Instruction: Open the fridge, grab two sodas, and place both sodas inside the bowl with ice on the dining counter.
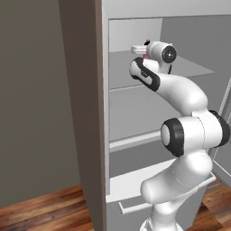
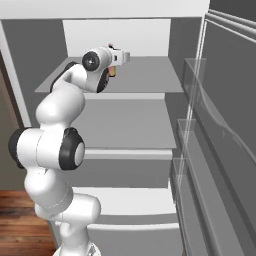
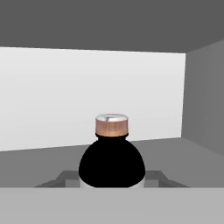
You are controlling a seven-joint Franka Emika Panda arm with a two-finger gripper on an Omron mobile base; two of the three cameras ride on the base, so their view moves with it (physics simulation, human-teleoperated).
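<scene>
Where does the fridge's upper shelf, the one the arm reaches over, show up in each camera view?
Left base view: upper shelf sits upper middle, left of the arm.
Right base view: upper middle, right of the arm.
Hand view: grey floor beneath the dark soda bottle.
Shared landmark: white back wall above it.

Fridge (image 2: 125,130) open, grey shelves bare; dark cola bottle (image 3: 111,159) with copper cap upright on upper shelf, between fingers.

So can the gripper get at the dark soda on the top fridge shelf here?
Likely yes: the fridge is open, and the gripper is already shut around the dark soda.
</scene>
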